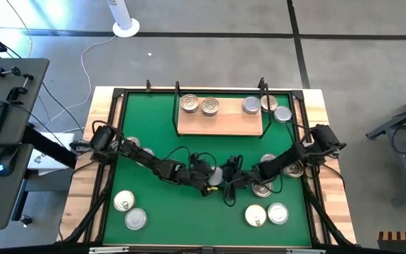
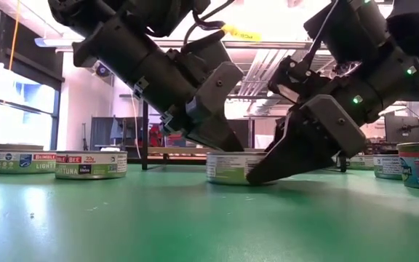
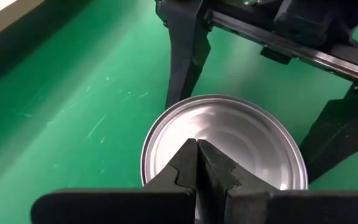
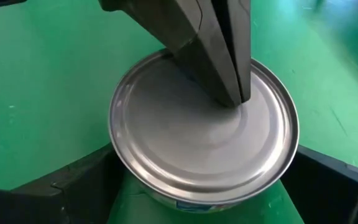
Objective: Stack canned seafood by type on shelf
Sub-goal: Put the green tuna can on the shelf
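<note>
Three tins (image 1: 208,106) on shelf (image 1: 220,124). Centre tin (image 4: 204,130): left gripper (image 3: 197,152) pressed together on lid; right gripper (image 2: 268,171) spread wide, straddling it.

Silver-grey tin (image 4: 204,134), green mat (image 4: 36,93), black fingers (image 3: 185,50).

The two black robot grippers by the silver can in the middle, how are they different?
The left gripper has its fingers shut tight together, tips pressing down on the flat silver lid of the round metal can. The right gripper has its fingers spread wide, one on each side of that can. The left comes at the can from above, the right reaches around its sides. Both are dark and meet at the same can on the green mat.
</note>
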`<state>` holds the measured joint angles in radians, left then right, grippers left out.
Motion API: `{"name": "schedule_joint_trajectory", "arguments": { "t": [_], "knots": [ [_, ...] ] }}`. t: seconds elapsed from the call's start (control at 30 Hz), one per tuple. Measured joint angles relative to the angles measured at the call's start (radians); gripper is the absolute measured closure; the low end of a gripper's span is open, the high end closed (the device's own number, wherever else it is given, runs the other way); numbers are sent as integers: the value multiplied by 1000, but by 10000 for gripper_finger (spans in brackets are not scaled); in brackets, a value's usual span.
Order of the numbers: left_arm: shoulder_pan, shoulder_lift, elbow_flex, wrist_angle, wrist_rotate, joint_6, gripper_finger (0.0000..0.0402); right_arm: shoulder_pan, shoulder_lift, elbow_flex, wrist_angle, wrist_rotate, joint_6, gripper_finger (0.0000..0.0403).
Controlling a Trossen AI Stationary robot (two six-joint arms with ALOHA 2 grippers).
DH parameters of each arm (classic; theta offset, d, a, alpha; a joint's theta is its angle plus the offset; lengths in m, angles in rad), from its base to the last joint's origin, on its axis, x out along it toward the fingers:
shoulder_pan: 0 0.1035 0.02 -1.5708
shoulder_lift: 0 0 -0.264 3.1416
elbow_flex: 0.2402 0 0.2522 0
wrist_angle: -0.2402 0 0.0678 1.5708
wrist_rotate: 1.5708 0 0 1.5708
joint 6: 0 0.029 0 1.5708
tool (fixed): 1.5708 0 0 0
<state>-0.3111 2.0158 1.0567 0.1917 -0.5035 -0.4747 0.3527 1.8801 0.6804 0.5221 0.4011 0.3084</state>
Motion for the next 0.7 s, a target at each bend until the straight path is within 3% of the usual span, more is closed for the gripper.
{"name": "schedule_joint_trajectory", "arguments": {
  "t": [0.27,0.4,0.53,0.7],
  "knots": [
    [-4,-48,-3,-24,60,0,401,26,-19,-2,-22,15,57,18],
    [-22,-120,-3,-37,75,20,401,47,-20,-3,-41,76,84,33],
    [-57,-175,-3,-115,42,24,401,74,-20,-3,-68,124,110,42],
    [-108,-203,-2,-206,-89,4,401,98,-22,-4,-79,148,141,54]
  ]
}}
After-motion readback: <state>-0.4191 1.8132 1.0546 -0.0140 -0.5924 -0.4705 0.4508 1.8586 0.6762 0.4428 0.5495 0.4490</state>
